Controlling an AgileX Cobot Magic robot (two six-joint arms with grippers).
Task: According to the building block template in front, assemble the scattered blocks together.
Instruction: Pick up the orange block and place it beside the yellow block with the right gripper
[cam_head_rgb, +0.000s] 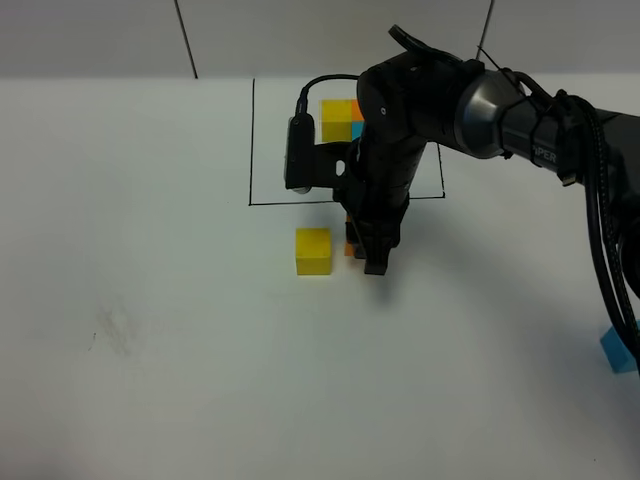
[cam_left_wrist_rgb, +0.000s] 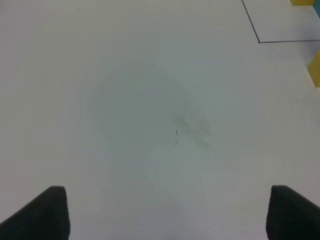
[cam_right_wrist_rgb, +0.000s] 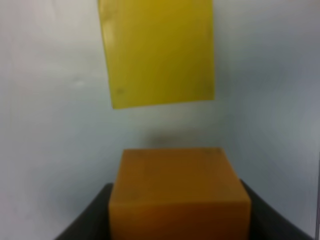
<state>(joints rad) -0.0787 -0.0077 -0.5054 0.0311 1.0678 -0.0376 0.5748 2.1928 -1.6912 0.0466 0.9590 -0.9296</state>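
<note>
The orange block (cam_right_wrist_rgb: 180, 195) sits between the fingers of my right gripper (cam_head_rgb: 372, 258), which is shut on it just above or on the table; only a sliver of the orange block (cam_head_rgb: 350, 248) shows from above. The loose yellow block (cam_head_rgb: 313, 251) lies just left of it with a small gap, and it also shows in the right wrist view (cam_right_wrist_rgb: 156, 52). The loose blue block (cam_head_rgb: 620, 350) lies at the far right edge. The template (cam_head_rgb: 340, 118) stands behind my arm inside the black frame (cam_head_rgb: 252, 150). My left gripper (cam_left_wrist_rgb: 167, 192) is open and empty over bare table.
The right arm and its cables (cam_head_rgb: 600, 220) cross the right side of the table and hide part of the template. A faint smudge (cam_head_rgb: 115, 330) marks the table at the left. The frame's corner (cam_left_wrist_rgb: 259, 41) and the yellow block's edge (cam_left_wrist_rgb: 315, 67) show in the left wrist view.
</note>
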